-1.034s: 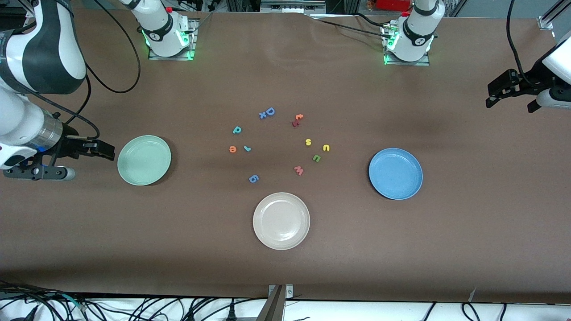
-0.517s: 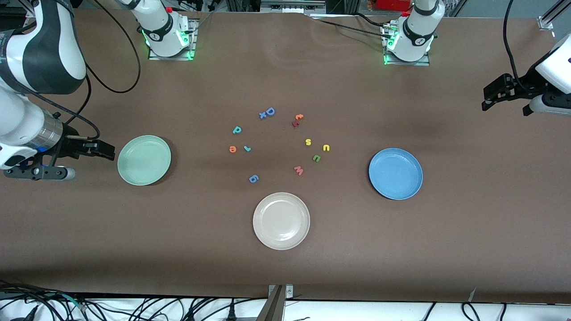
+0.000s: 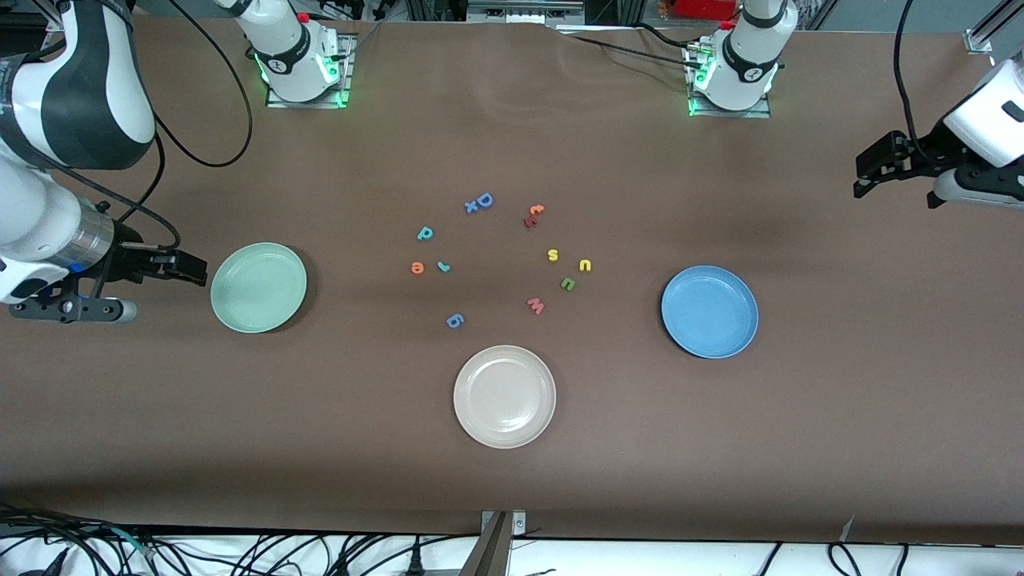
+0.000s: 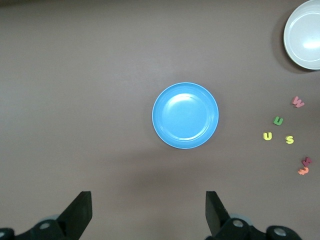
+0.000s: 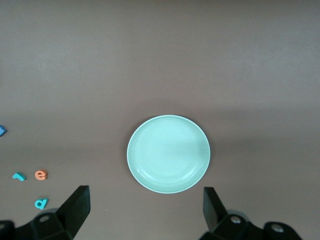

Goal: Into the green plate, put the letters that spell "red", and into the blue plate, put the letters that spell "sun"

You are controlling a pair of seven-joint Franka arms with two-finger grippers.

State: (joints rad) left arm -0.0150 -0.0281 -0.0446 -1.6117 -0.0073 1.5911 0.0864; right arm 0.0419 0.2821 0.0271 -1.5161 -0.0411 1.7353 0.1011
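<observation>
The green plate (image 3: 258, 287) (image 5: 168, 153) lies empty toward the right arm's end, the blue plate (image 3: 710, 311) (image 4: 185, 115) empty toward the left arm's end. Between them on the table lie the teal r (image 3: 443, 266), orange e (image 3: 417, 267) and teal d (image 3: 425, 234), and the yellow s (image 3: 552, 255), yellow u (image 3: 585, 265) and green n (image 3: 567, 283). My right gripper (image 3: 194, 271) (image 5: 145, 210) hangs open over bare table beside the green plate. My left gripper (image 3: 868, 172) (image 4: 148, 215) is open over the table's left-arm end, apart from the blue plate.
A beige plate (image 3: 504, 396) sits nearest the front camera. A pink w (image 3: 535, 306), blue g (image 3: 454, 321), blue D (image 3: 480, 202) and an orange and red pair (image 3: 533, 214) lie among the task letters. Cables trail near the arm bases.
The left arm has drifted slightly toward the table's middle, its gripper still open. The right arm and every letter and plate have stayed put.
</observation>
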